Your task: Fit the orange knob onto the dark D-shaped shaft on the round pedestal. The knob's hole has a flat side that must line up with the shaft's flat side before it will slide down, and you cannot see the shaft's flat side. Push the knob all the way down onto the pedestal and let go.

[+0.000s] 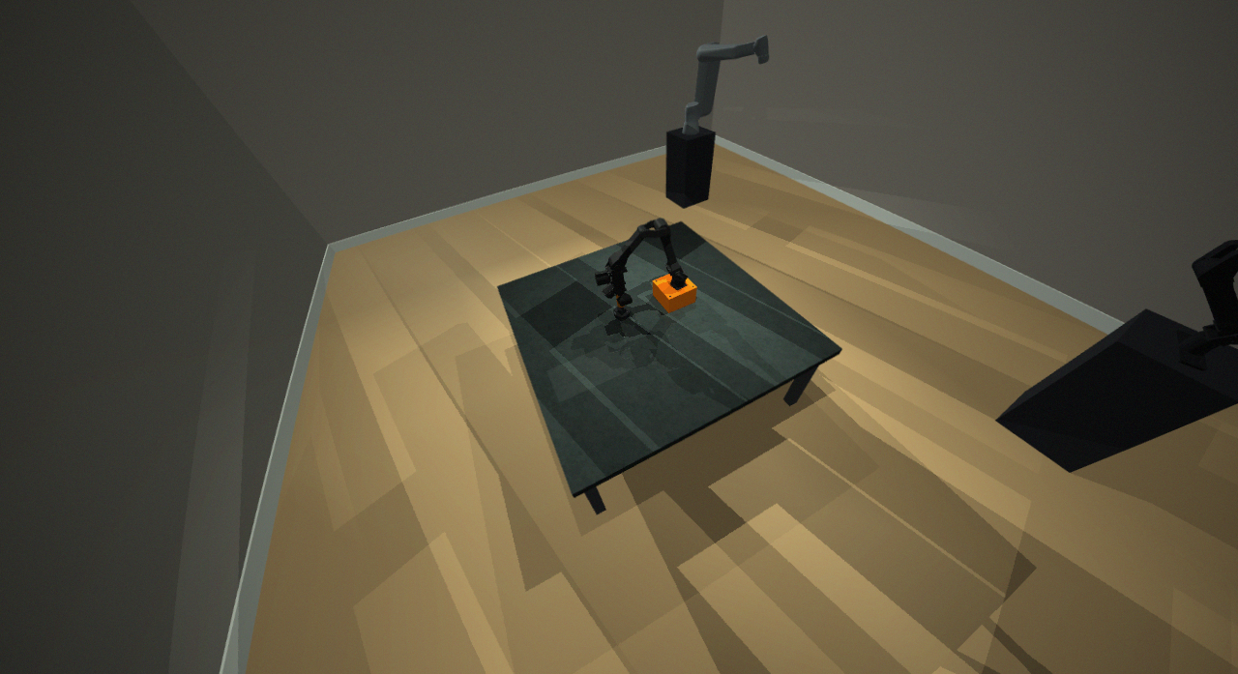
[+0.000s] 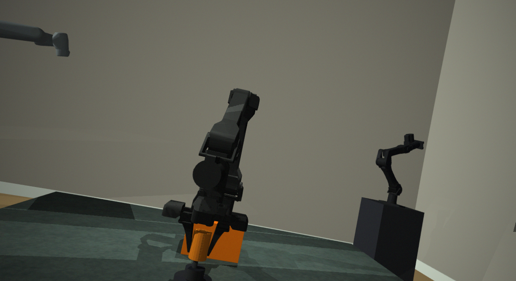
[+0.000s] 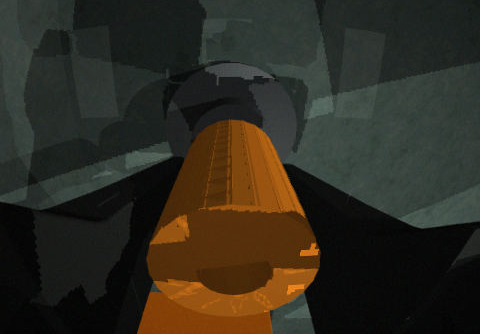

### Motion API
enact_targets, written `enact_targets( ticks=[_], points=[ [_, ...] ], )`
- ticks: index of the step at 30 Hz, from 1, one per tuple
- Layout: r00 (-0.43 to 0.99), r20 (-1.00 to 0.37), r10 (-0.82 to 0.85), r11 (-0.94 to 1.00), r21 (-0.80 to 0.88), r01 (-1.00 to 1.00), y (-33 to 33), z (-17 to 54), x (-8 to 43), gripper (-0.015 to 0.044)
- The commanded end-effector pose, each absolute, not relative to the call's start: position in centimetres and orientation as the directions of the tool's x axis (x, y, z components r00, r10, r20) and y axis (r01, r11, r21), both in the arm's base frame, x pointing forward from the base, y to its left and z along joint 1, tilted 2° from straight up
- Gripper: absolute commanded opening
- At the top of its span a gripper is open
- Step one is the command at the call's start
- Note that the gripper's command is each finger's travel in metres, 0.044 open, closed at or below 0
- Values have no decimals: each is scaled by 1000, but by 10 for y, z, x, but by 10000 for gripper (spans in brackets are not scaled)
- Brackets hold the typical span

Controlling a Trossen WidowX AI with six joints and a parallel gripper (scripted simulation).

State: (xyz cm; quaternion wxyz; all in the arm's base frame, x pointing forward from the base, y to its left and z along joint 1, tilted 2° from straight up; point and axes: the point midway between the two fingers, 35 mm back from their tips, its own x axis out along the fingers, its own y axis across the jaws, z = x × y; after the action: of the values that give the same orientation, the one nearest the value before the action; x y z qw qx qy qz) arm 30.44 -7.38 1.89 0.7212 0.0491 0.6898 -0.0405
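My gripper is shut on the orange knob, with a finger on either side of it. The knob is roughly upright above the dark round pedestal. In the exterior view a short length of the dark shaft shows between the knob's lower end and the pedestal, so the knob is not touching the pedestal. The shaft's top is hidden; I cannot tell whether it is inside the hole. The shaft's flat side is not visible. The knob's upper end shows a D-shaped recess.
My arm's base stands at an orange box behind the pedestal on the dark green table. A grey arm and another black arm stand away from the table.
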Motion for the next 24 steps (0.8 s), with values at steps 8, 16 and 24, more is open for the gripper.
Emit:
enact_targets(
  ticks=[8,16,24],
  points=[
    [51,-999,9,999,7,-36,-74,20,308,0],
    [51,-999,9,999,7,-36,-74,17,307,0],
    [51,-999,9,999,7,-36,-73,18,303,0]
  ],
)
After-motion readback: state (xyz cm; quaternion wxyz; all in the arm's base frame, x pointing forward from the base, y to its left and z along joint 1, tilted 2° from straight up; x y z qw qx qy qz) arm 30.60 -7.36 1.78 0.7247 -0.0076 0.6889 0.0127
